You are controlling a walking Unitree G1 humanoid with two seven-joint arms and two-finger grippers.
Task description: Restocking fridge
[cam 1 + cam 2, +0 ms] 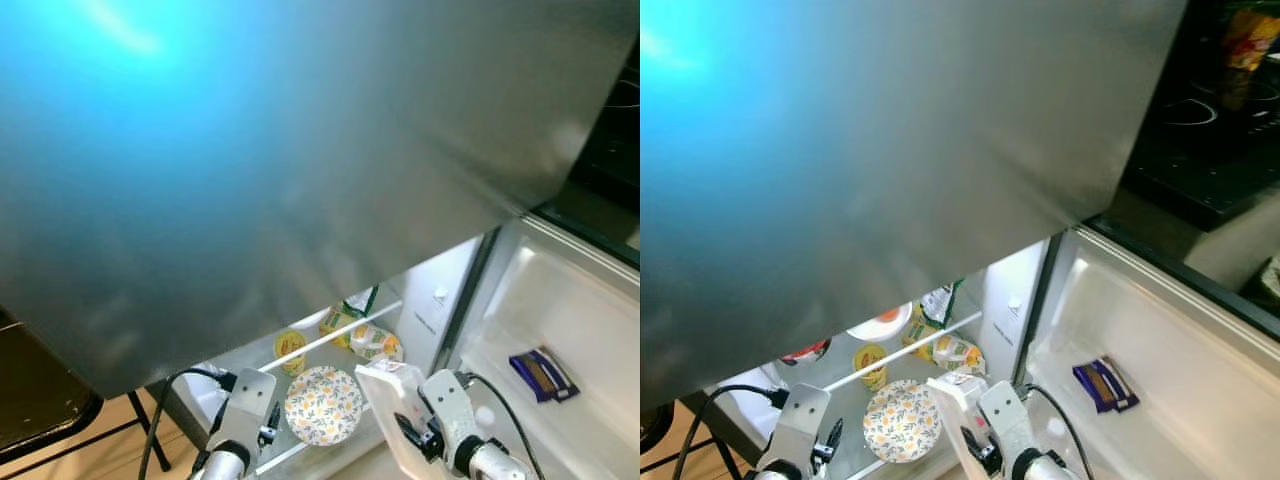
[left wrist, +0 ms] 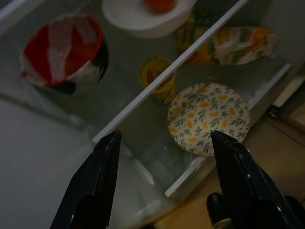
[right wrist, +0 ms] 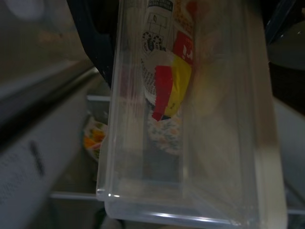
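The fridge's lower compartment is open low in the eye views. Its glass shelf carries a flowered paper plate, and a yellow cup stands below the shelf rail. Further in lie yellow-green food packets, a red bowl and a white bowl. My left gripper hovers open above the shelf's front edge, holding nothing. My right gripper is shut on a clear plastic container with a labelled packet inside, held just in front of the shelf beside the flowered plate.
A large grey fridge door looms close overhead. The open lower door at right carries a blue-purple bar packet in its rack. A black chair stands at left on the wooden floor.
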